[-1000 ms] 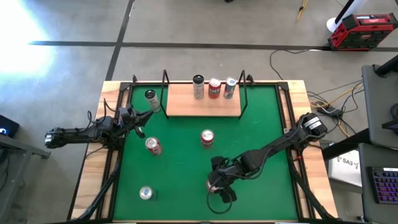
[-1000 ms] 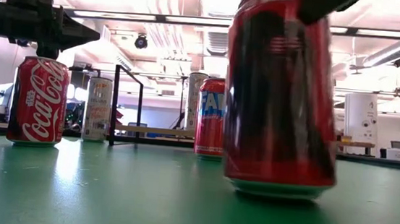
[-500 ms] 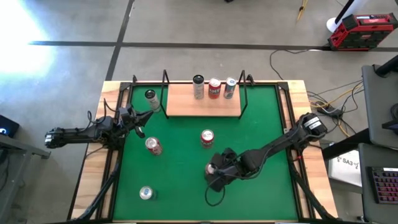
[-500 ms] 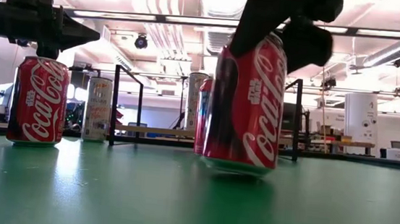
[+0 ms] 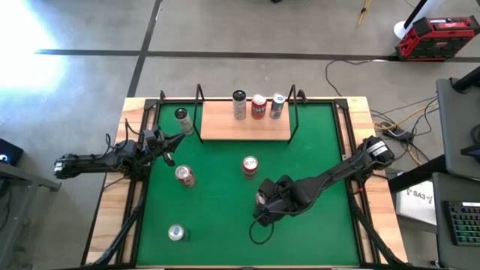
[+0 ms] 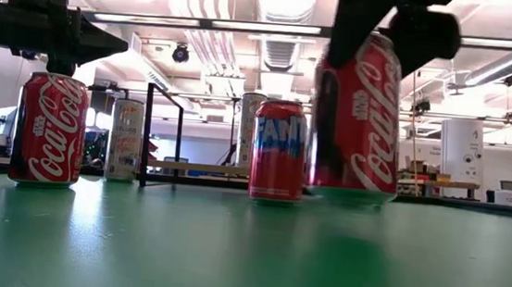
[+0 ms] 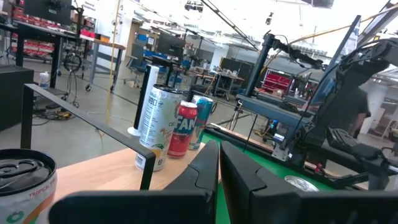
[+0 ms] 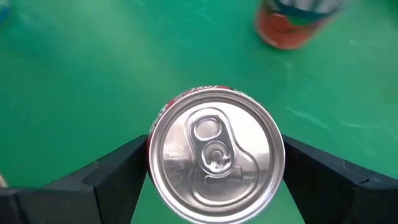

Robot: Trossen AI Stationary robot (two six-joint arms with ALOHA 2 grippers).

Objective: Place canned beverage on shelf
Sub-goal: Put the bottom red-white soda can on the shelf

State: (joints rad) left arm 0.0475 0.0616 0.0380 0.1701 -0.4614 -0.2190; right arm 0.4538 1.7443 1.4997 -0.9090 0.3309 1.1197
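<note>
Three cans are already standing on the shelf (image 5: pixel 244 120) at the worktop's far edge. The right tool (image 8: pixel 214 168) is pinching a red cola can (image 6: pixel 359 115) above the green mat's middle, still to be shelved. The left tool (image 5: pixel 171 139), pressed together, is waiting near the left edge.

Eight upright aluminium beverage cans (image 5: pixel 250 166); one light wooden shelf board (image 5: pixel 244 121); one green mat (image 5: pixel 217 202); two dark arms (image 5: pixel 105 161).

The right end effector (image 8: pixel 214 171) has carried the red Coca-Cola can (image 8: pixel 216 154) farther from the table's near edge.
</note>
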